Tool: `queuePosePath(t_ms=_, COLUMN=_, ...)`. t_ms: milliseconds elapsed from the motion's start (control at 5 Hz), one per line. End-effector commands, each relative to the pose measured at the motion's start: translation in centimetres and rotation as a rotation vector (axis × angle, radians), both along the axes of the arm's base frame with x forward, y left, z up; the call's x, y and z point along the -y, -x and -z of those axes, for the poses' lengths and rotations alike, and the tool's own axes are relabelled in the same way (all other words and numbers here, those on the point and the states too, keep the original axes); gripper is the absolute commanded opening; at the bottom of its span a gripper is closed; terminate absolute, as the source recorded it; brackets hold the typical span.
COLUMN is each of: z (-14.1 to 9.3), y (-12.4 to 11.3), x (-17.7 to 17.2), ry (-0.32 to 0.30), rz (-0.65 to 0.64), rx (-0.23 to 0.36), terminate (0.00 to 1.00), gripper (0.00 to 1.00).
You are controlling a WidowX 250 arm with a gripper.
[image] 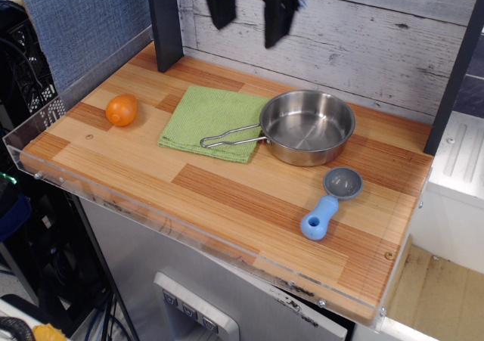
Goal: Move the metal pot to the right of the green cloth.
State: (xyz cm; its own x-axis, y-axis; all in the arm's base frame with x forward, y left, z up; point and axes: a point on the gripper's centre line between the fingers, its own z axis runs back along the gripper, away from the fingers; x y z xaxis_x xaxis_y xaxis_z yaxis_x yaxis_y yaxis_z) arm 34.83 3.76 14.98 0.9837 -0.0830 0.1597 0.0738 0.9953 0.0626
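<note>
Metal pot (308, 126) upright on wooden bench (227, 197), just right of green cloth (212, 120); bowl edge meets cloth's right side, wire-loop handle lies leftward across cloth's lower right part. Cloth flat, near bench's back-left. Pincer (249, 12) high at top of frame against plank wall, clear of everything, its 2 fingers spread wide, holding nothing. Orange fruit (121, 110) well left of cloth. Grey scoop with blue handle (330, 203) near pot's front right, apart from it.

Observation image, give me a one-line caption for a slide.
Metal pot sits right of the green cloth, handle lying over it; open gripper raised clear above.
</note>
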Motion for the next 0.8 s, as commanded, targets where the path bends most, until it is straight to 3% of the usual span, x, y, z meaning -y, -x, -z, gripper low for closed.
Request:
queuePosePath(t_ms=0, z=-3.16, y=1.52, x=-1.57, ry=-0.031, rz=-0.099, rx=0.086, terminate=0.0, gripper=1.0)
queuePosePath(t_ms=400, z=-3.16, y=1.52, x=-1.57, ry=-0.031, rz=-0.099, rx=0.086, terminate=0.0, gripper=1.0)
queuePosePath(t_ms=600, z=-3.16, y=1.52, x=-1.57, ry=-0.031, rz=-0.099, rx=0.086, terminate=1.0, gripper=1.0)
